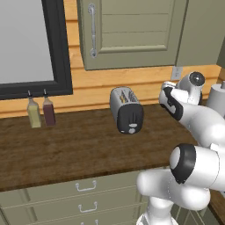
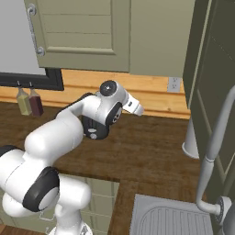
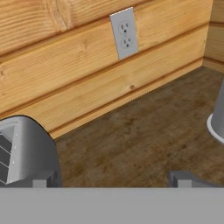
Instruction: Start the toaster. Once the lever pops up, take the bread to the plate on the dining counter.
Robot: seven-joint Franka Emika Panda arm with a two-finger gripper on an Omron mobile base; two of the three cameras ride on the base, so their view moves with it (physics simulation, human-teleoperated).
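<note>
Along the back edge of the dark wood counter [image 1: 66, 149], near its left end, two small bottles [image 1: 40, 112] stand side by side against the plank wall, one yellowish and one dark red. Further right, about mid-way along the same back edge, sits the toaster [image 1: 126, 110], its black end panel turned toward the front edge and its slots facing up; something pale shows in the slots, probably the bread [image 1: 124, 97], though it is too small to be sure. Right of the toaster the gripper [image 3: 111, 180] hovers over bare counter near the back edge, fingers [image 3: 178, 178] spread wide and holding nothing; in the hand view the toaster's silver shell sits just beside the left fingertip. A wall outlet [image 3: 124, 33] is set in the planks above, and a pale cylinder base [image 3: 217, 118] stands toward the right end of the counter.

The toaster looks rigid, smooth and fairly light, so a sideways shove could slide it; the lever likely wants a straight downward press at the panel end. The bread should be light, soft and crumbly, best pinched gently across its flat faces near the top crust
</note>
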